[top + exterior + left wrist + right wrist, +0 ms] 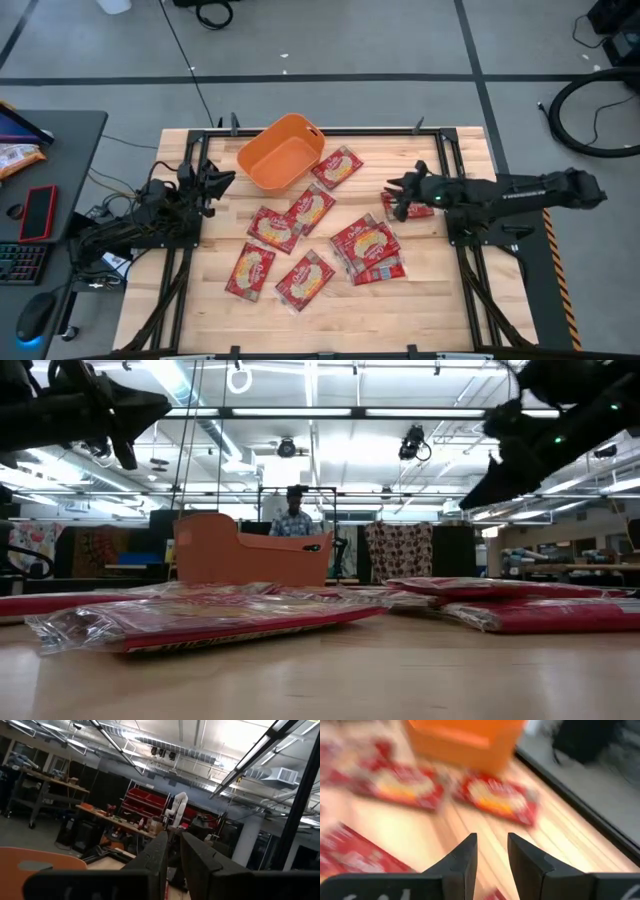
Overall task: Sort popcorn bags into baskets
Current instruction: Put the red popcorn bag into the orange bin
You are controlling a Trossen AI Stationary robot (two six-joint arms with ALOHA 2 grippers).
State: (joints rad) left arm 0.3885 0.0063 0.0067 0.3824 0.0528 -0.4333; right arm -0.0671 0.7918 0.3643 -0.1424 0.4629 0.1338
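Observation:
The orange basket (285, 152) stands at the table's far middle; it also shows in the low view (250, 555) and the right wrist view (465, 740). Several red popcorn bags lie flat on the table: one beside the basket (337, 167), others at the middle (311, 208) (273, 228), near side (250, 270) (305, 280) and right (365, 242). My right gripper (395, 197) hovers above the table, over a bag at the right (388, 207), fingers a narrow gap apart, empty. My left gripper (220, 183) hangs raised at the table's left edge, fingers close together, empty.
A desk at the far left holds a red phone (39, 212), a keyboard and a mouse. Bare wood lies along the table's near edge (350, 320). A person stands far behind the table in the low view (293, 518).

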